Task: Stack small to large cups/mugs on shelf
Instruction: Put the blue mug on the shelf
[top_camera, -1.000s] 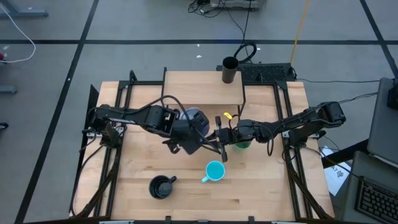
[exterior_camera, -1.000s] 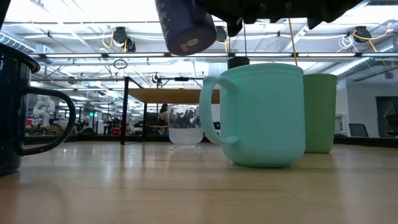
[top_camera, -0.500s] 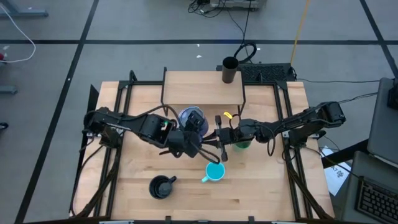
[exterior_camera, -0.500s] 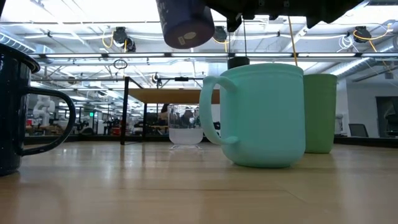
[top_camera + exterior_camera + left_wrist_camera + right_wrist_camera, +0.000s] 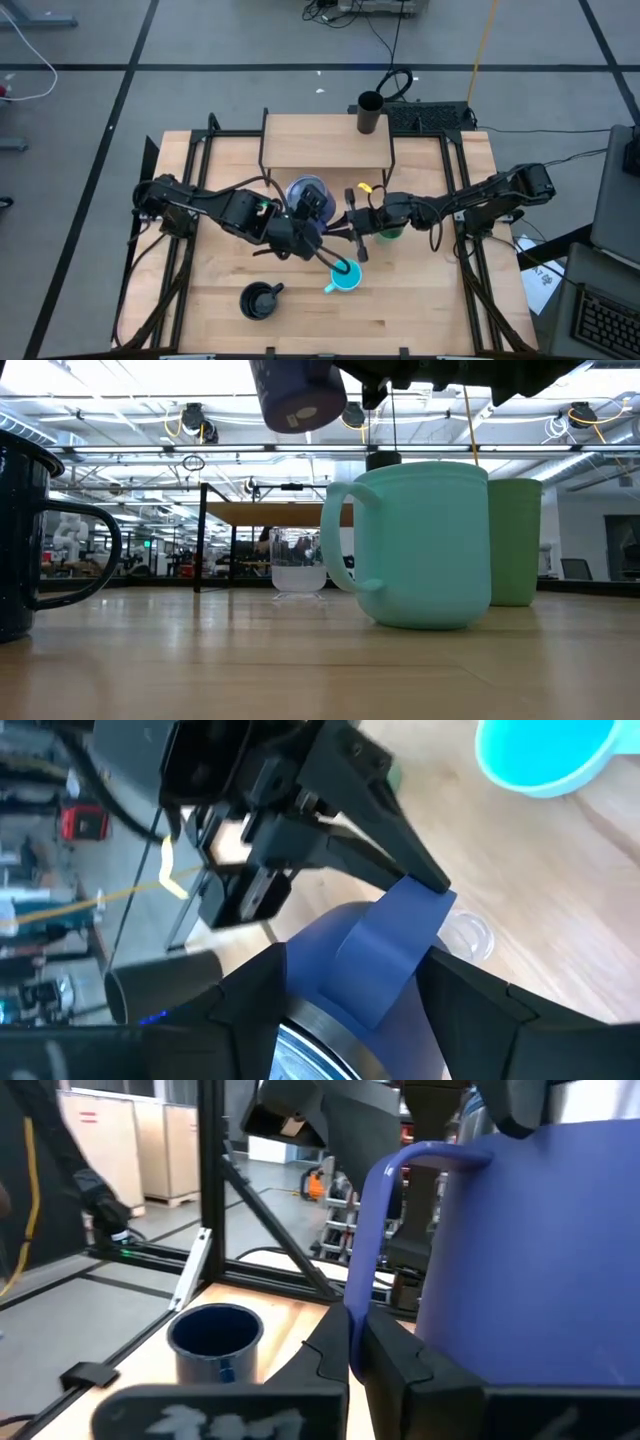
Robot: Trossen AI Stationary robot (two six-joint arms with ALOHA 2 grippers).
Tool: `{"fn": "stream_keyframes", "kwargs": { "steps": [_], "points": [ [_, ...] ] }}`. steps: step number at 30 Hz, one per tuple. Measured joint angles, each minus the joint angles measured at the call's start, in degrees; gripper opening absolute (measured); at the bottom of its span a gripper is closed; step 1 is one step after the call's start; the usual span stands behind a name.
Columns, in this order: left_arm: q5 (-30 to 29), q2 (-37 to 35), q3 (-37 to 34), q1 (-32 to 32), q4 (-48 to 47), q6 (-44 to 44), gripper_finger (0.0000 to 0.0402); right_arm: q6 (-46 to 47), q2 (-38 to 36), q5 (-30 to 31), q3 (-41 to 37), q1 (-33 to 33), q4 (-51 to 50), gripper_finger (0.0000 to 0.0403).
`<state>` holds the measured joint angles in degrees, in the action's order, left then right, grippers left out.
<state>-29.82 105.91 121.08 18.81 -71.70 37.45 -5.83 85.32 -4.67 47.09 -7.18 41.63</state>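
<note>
The right tool (image 5: 352,1342) is clamped shut on the handle of the blue-purple mug (image 5: 307,193), held in the air. The left tool (image 5: 322,236) stands open just beside that mug. The low view shows the clear glass (image 5: 298,565) behind the cyan mug (image 5: 420,545).

one black tumbler (image 5: 370,111) on one wooden shelf (image 5: 325,142). one blue-purple mug (image 5: 307,193) up in the air. one cyan mug (image 5: 345,276), one green cup (image 5: 389,232), one dark handled mug (image 5: 258,299) on the one table (image 5: 420,300), and in the low view one clear glass (image 5: 297,564) too. that's six vessels. two arms, two grippers: left gripper (image 5: 318,238), right gripper (image 5: 350,222).
</note>
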Motion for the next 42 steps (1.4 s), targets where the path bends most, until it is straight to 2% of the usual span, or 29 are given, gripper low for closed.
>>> {"fn": "stream_keyframes", "kwargs": {
  "steps": [7, 10, 16, 19, 32, 42],
  "points": [
    [1.9, -0.1, -0.9, -1.1, 2.1, 1.6, 0.0211, 1.2, 0.0, -1.5, 0.0, 0.0, -0.3, 0.0000],
    [1.9, -0.2, -2.3, -1.1, 3.8, 3.4, 0.0167, 1.7, 0.0, -1.6, -0.1, 0.0, -0.7, 0.0000],
    [0.0, -0.1, -3.2, -1.0, 6.9, 4.2, 0.0048, 2.5, 0.0, -2.7, -0.1, 0.0, 0.1, 0.0000],
    [-1.7, 0.1, -3.2, -1.2, 8.3, 4.4, 0.0013, 2.3, 0.0, -2.1, 0.0, 0.0, 0.9, 0.0001],
    [-3.6, 0.1, -3.3, -0.9, 9.4, 5.5, 0.0010, 2.3, 0.0, -1.8, 0.0, 0.0, 2.3, 0.0008],
    [-10.6, 0.0, -3.3, 1.5, 10.9, 4.5, 0.0006, 2.9, 0.0, -1.7, 0.0, 0.0, 5.9, 0.0036]
  ]
}}
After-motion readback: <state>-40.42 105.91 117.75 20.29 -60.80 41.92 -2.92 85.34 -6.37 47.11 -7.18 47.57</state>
